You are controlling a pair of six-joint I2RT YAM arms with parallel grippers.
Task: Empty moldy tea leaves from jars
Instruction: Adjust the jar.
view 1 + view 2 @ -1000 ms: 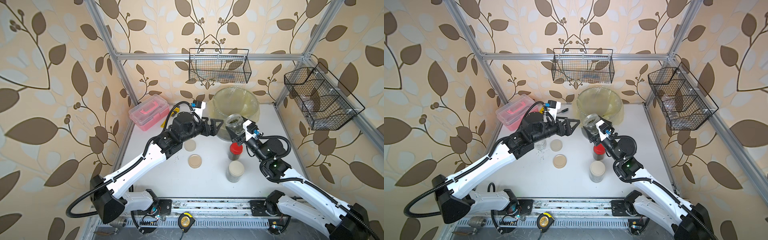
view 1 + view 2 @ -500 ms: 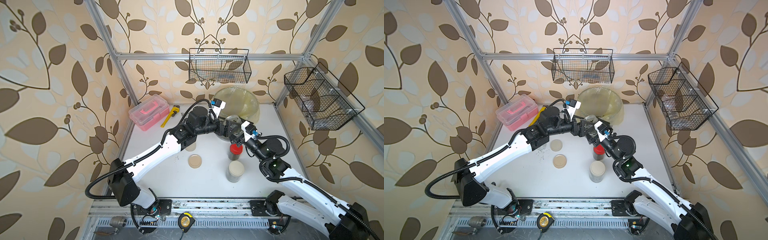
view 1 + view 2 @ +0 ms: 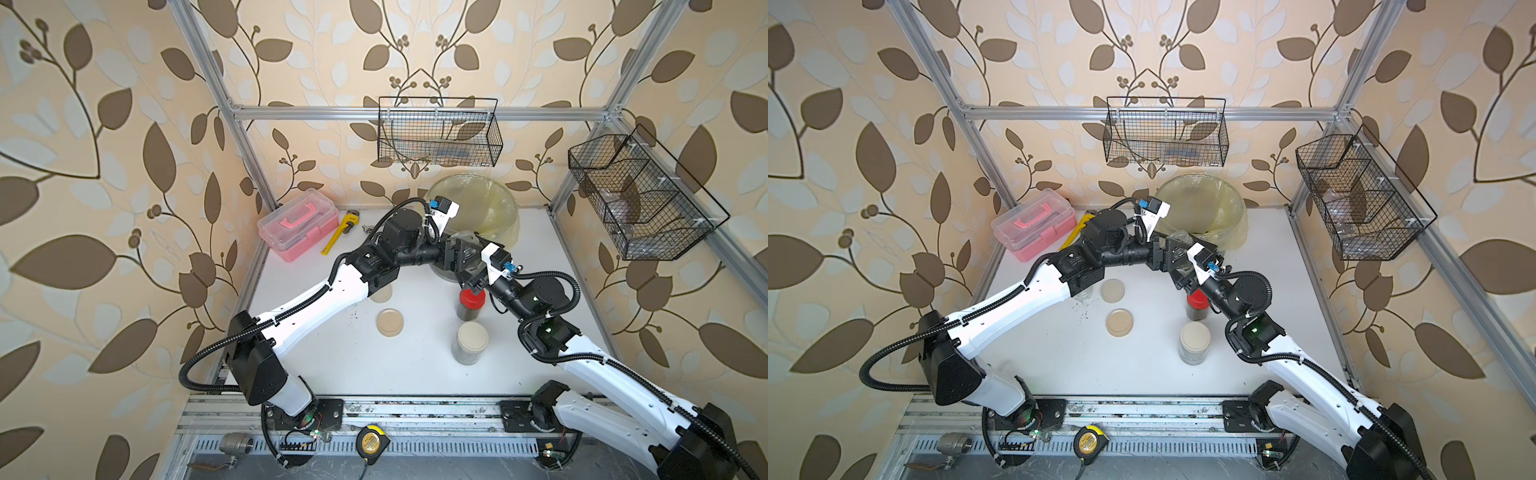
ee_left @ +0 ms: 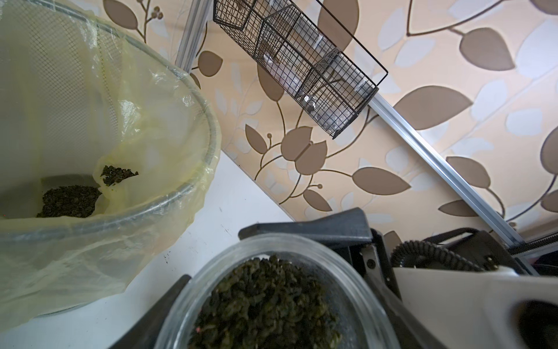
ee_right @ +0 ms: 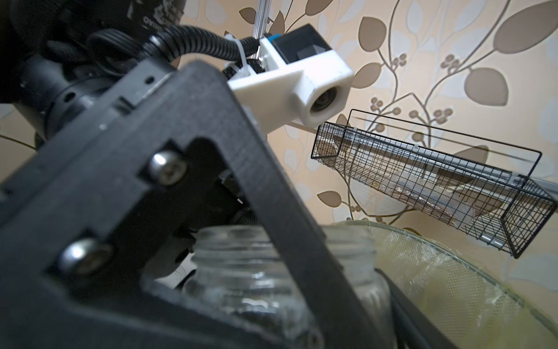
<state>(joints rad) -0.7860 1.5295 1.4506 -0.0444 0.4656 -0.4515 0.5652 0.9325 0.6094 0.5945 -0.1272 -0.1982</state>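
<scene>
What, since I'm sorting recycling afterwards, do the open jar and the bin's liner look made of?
The open jar looks like clear glass: transparent, glossy, with a thick moulded screw-thread neck. The liner looks like thin plastic film: yellowish, translucent, shiny and wrinkled into soft folds.

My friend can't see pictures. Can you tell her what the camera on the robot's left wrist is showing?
An open glass jar full of dark tea leaves is closest to the camera. Next to it stands a bin lined with a yellow bag, with some leaves already inside. A wire basket hangs on the leafy wallpaper.
</scene>
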